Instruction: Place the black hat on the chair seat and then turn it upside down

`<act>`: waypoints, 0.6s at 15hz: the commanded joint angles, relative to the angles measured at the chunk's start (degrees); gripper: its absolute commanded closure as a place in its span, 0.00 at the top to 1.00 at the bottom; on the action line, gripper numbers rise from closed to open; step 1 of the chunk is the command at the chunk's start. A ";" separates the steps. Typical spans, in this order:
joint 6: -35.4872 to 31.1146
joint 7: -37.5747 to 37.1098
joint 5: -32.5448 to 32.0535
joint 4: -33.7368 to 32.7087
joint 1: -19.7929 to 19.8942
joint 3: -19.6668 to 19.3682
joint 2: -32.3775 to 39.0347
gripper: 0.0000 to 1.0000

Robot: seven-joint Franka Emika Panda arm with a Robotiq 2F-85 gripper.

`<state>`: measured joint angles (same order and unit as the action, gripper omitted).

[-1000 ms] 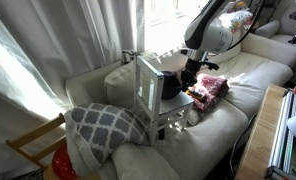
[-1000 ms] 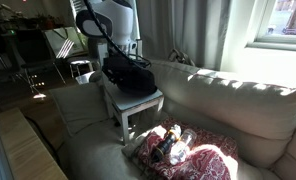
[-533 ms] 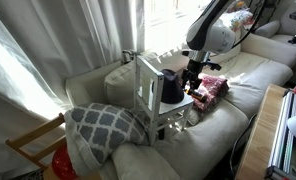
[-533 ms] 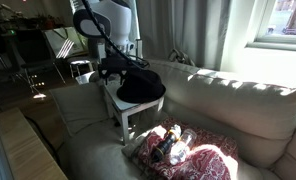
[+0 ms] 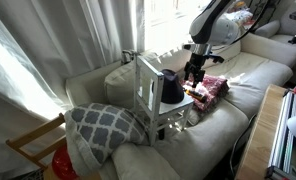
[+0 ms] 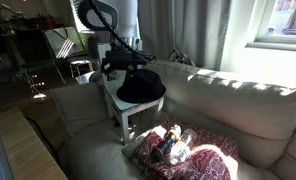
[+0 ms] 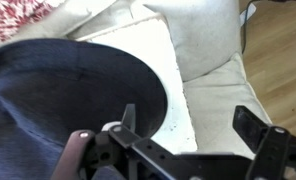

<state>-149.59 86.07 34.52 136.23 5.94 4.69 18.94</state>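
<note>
One black hat (image 5: 171, 86) is lying on the chair seat (image 5: 180, 106) and covering most of it; in an exterior view (image 6: 140, 90) its brim is spreading across the seat (image 6: 115, 99). The end effector (image 5: 195, 74) is hovering just beside the hat with its fingers spread apart and gripping nothing. In the wrist view, the end effector (image 7: 188, 125) is hanging over the hat's (image 7: 58, 100) brim edge, with the pale seat (image 7: 178, 105) showing beyond it.
</note>
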 commanded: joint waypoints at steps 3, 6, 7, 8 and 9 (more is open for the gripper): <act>0.13 -0.86 -1.27 -0.09 2.21 1.24 -0.58 1.00; 0.14 -0.86 -1.21 -0.07 1.98 2.08 -0.33 1.00; 1.58 -4.29 -3.89 -1.62 1.71 0.09 1.55 1.00; 1.91 -6.51 -4.71 -3.26 2.22 -1.11 3.49 1.00; 3.78 -8.20 -5.30 -5.70 3.77 -2.24 5.85 1.00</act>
<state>-149.36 82.97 32.75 135.72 7.03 5.11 19.17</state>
